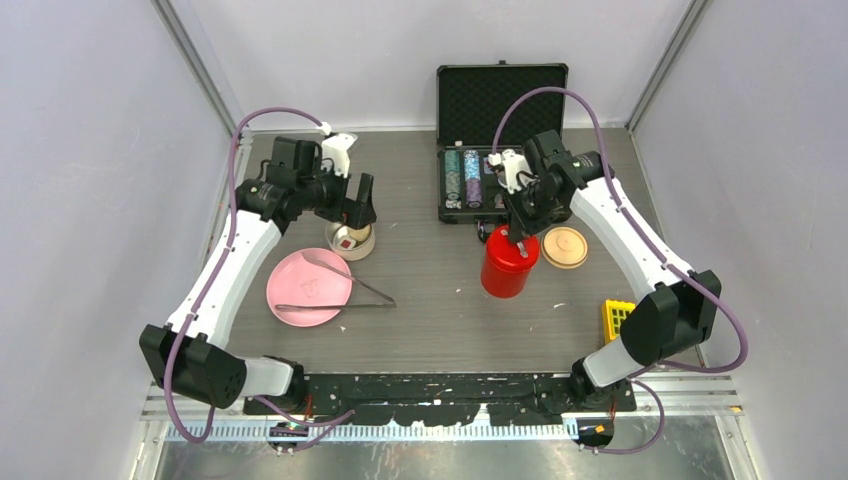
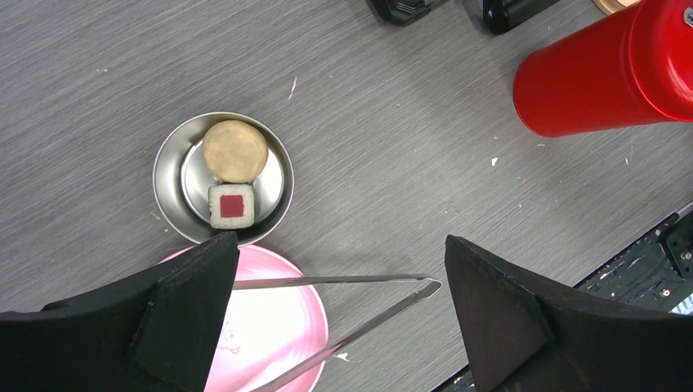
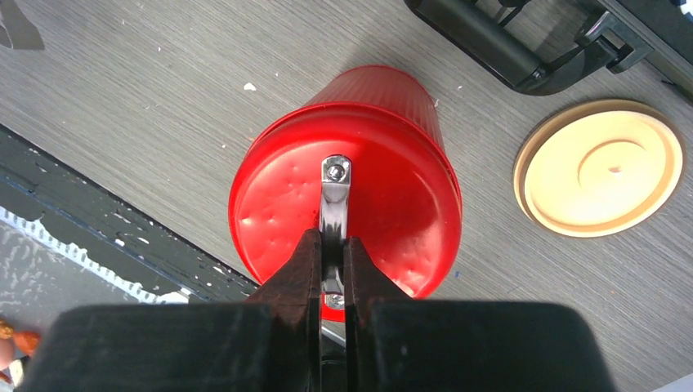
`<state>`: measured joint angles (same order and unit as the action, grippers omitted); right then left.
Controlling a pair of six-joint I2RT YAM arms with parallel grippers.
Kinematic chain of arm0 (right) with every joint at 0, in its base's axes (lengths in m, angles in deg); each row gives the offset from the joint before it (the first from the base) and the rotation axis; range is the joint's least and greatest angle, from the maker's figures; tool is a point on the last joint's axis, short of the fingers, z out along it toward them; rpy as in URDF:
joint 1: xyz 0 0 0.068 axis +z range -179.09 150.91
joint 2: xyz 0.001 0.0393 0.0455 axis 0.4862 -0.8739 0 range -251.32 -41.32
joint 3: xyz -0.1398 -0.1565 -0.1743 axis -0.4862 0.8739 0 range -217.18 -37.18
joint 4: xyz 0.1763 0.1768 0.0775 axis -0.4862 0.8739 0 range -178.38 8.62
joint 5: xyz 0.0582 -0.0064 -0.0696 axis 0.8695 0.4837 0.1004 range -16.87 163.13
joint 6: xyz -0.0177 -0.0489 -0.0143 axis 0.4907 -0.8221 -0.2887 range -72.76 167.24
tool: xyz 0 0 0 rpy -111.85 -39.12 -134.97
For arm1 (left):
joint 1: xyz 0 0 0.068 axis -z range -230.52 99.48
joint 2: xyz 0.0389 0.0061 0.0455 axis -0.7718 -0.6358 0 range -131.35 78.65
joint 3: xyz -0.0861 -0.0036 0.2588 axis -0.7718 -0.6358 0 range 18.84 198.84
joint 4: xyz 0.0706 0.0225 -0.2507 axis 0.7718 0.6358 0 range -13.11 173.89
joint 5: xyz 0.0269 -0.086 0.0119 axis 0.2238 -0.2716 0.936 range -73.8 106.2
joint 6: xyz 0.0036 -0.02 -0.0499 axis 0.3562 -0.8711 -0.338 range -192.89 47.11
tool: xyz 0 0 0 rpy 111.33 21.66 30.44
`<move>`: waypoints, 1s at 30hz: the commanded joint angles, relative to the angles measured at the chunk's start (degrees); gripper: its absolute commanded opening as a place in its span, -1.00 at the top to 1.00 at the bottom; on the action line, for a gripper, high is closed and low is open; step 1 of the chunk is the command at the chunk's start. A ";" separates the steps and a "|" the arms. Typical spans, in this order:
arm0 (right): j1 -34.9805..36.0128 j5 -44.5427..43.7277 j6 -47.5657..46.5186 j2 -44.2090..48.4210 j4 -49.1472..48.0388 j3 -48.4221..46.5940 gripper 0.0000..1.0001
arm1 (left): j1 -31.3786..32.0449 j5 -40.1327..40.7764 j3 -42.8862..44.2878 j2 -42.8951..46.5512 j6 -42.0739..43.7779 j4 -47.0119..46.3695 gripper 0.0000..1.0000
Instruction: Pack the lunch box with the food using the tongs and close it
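Observation:
The red canister of the lunch box [image 1: 509,266] stands upright with its red lid [image 3: 384,188] on. My right gripper [image 3: 333,241] is shut on the lid's metal handle [image 3: 335,192] from above. The steel bowl [image 2: 163,175] holds two pieces of food: a tan round piece [image 2: 234,150] and a white cube with a red centre [image 2: 232,205]. Its beige disc lid [image 1: 564,246] lies flat beside the canister. The tongs [image 2: 343,282] lie across the pink plate [image 2: 270,327] and the table. My left gripper [image 2: 339,239] hangs open above the table by the steel bowl, holding nothing.
An open black case of poker chips [image 1: 495,150] stands at the back, just behind the canister. A yellow block toy [image 1: 617,318] lies near my right arm's base. Small orange pieces [image 3: 12,339] show at the right wrist view's lower left edge.

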<state>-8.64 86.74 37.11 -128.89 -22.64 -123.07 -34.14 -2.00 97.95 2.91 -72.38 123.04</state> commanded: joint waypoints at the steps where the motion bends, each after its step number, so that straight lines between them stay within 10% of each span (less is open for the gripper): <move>1: 0.31 -0.60 0.19 0.78 -2.60 1.24 0.99 | -0.03 -1.19 0.44 0.15 0.45 -0.80 -0.99; 26: 7.18 4.02 5.69 -4.73 -17.26 3.37 0.99 | -0.03 -2.05 1.42 -0.72 0.20 -0.46 -0.99; 30: 7.80 5.64 4.99 -7.86 -14.19 -3.22 0.44 | -0.03 -1.93 1.25 -0.51 0.61 -0.10 -0.99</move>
<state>-1.47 91.76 42.49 -133.63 -36.70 -122.76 -34.14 -2.94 97.93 2.05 -72.38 123.06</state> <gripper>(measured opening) 0.179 0.996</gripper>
